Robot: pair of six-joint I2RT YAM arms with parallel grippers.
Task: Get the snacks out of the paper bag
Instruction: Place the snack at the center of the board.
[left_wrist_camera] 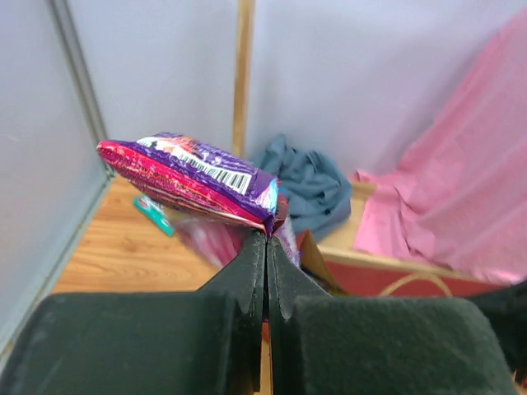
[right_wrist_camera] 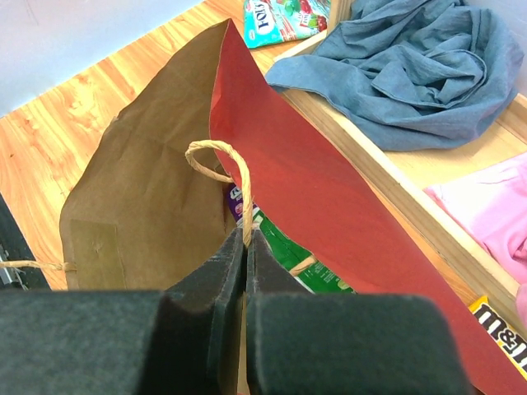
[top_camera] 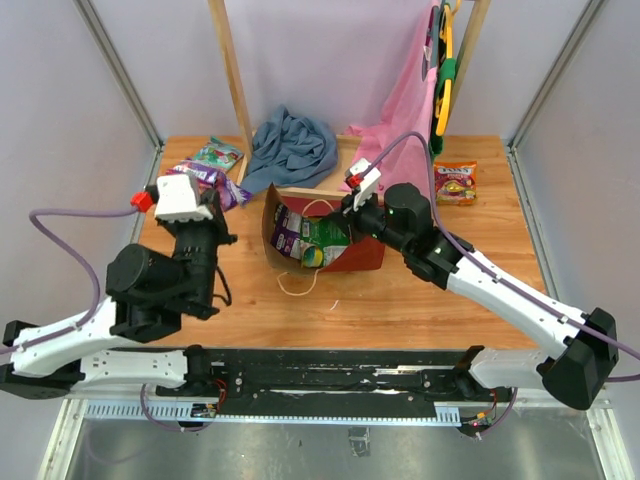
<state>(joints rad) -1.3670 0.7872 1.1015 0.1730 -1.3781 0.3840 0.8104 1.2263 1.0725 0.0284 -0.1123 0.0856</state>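
Left of the paper bag [top_camera: 366,258], your left gripper [left_wrist_camera: 265,240] pinches a purple packet [left_wrist_camera: 189,175] above the table [top_camera: 400,300]. Your right gripper [right_wrist_camera: 245,240] is clamped on the bag's twine handle [right_wrist_camera: 221,156]. A teal packet [top_camera: 215,153] and an orange packet [top_camera: 455,183] lie outside; more snacks [top_camera: 312,238] are left inside.

A wooden table [top_camera: 400,300] stands between pale lilac walls [top_camera: 330,50], with a bare wooden post [top_camera: 231,70] rising at the back.
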